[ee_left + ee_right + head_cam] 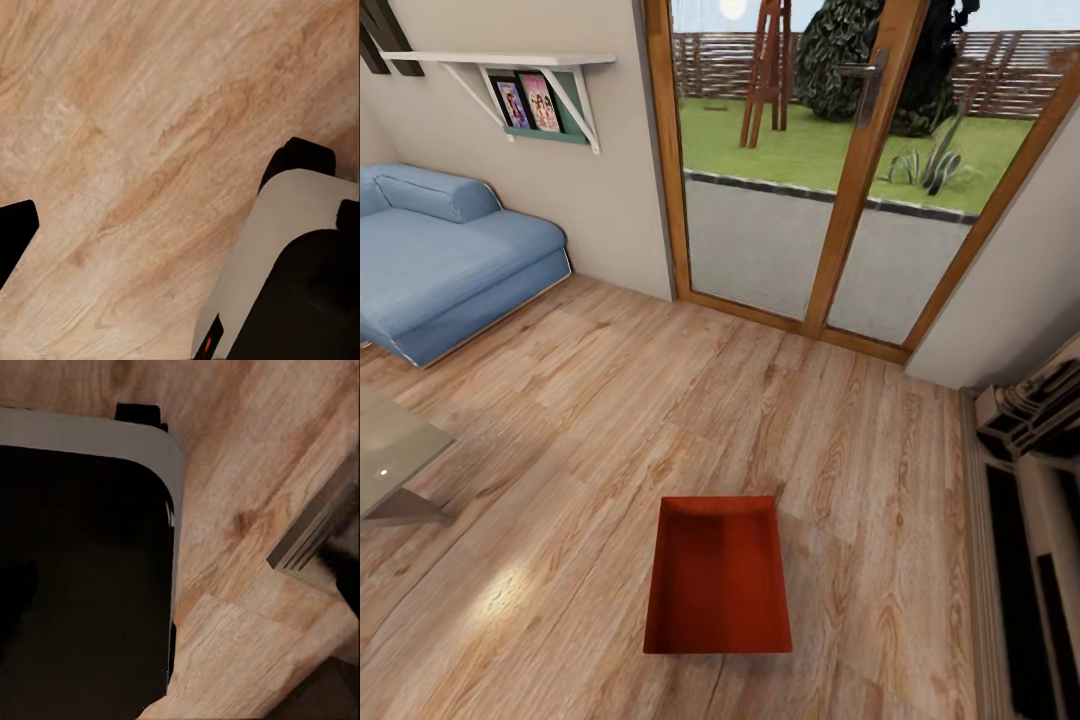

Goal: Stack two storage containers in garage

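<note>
One orange-red storage container [718,580] lies on the light wood plank floor of the living room, low in the middle of the head view, its hollow facing up with nothing inside. In the left wrist view my left gripper [180,232] hangs open above bare planks, a dark fingertip [13,240] at each edge of the picture. My right gripper [180,585] also looks open, with one dim fingertip [346,574] over the planks and nothing between the fingers. Both grippers are apart from the container.
A blue sofa [440,255] stands at the left under a wall shelf [510,75]. A glass table corner [395,460] juts in at the left. Wood-framed glass doors [840,180] are straight ahead and an ornate fireplace [1030,480] at the right. My own base [82,570] shows beneath both wrists.
</note>
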Tool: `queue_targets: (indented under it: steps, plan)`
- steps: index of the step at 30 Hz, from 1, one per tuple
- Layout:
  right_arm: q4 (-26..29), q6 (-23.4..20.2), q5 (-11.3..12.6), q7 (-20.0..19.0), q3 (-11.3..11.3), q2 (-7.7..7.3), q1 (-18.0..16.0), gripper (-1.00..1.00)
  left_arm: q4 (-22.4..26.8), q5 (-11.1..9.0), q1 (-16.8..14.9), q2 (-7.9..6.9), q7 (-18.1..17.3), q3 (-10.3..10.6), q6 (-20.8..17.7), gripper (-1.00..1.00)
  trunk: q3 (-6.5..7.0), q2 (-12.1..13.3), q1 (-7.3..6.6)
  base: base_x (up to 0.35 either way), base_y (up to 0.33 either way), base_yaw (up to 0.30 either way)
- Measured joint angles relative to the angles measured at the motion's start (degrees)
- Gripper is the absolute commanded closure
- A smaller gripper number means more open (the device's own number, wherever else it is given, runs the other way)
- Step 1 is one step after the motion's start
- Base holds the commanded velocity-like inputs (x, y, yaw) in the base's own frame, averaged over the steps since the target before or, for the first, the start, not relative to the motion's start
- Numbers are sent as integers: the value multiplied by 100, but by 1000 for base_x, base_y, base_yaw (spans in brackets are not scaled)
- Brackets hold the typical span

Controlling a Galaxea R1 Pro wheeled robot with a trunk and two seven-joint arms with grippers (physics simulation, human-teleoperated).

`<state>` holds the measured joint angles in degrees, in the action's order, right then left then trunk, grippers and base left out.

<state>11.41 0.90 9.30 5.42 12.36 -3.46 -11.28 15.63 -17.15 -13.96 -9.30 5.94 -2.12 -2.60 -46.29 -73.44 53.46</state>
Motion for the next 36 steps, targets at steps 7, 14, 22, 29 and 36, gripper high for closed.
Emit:
queue_targets:
  steps: [7,14,22,29,36]
  plan:
    - [159,-169,41,679,-77,-124,-968,-100,904,48,-55,-157,8,-25,-988,-100,0,0,0,0,0,0]
    - [138,-44,60,1151,-408,22,-2144,-100,609,41,-764,-134,99,-25,-1124,-100,1,0,0,0,0,0]
    - [92,184,25,1222,-418,615,-2540,-100,240,40,-1877,205,198,-12,-1316,-100,0,0,0,0,0,0]
    - [81,421,-11,1217,-394,909,-2559,-100,292,108,-2195,994,546,18,-1085,-100,-1,0,0,0,0,0]
    - [24,763,-17,1216,-380,1025,-2560,-100,383,662,-2233,1411,622,32,23,-100,-1,0,0,0,0,0]
